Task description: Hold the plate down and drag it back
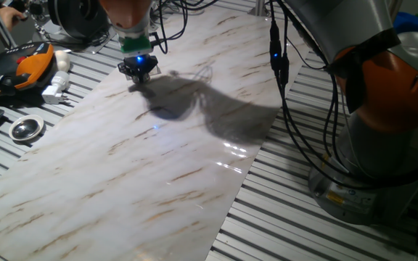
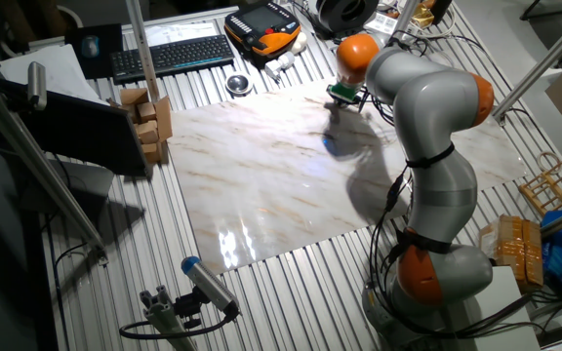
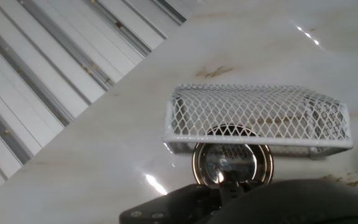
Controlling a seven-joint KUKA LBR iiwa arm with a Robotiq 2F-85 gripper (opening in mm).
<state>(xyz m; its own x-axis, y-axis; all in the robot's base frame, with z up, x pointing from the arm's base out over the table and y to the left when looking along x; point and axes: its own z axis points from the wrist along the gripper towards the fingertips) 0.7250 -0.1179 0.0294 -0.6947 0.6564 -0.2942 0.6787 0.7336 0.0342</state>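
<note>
The plate (image 3: 232, 163), a small shiny metal disc with a raised rim, lies on the marble-patterned board (image 1: 158, 167) directly under my pincer (image 3: 232, 183), partly tucked beneath a white wire-mesh basket (image 3: 257, 118) just beyond it. My fingers are closed, with nothing between them. A larger round metal dish (image 1: 26, 128) sits well apart.

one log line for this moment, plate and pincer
plate: on marble board, beside white mesh basket | pincer: low over plate, contact unclear | drag: not evident
</note>
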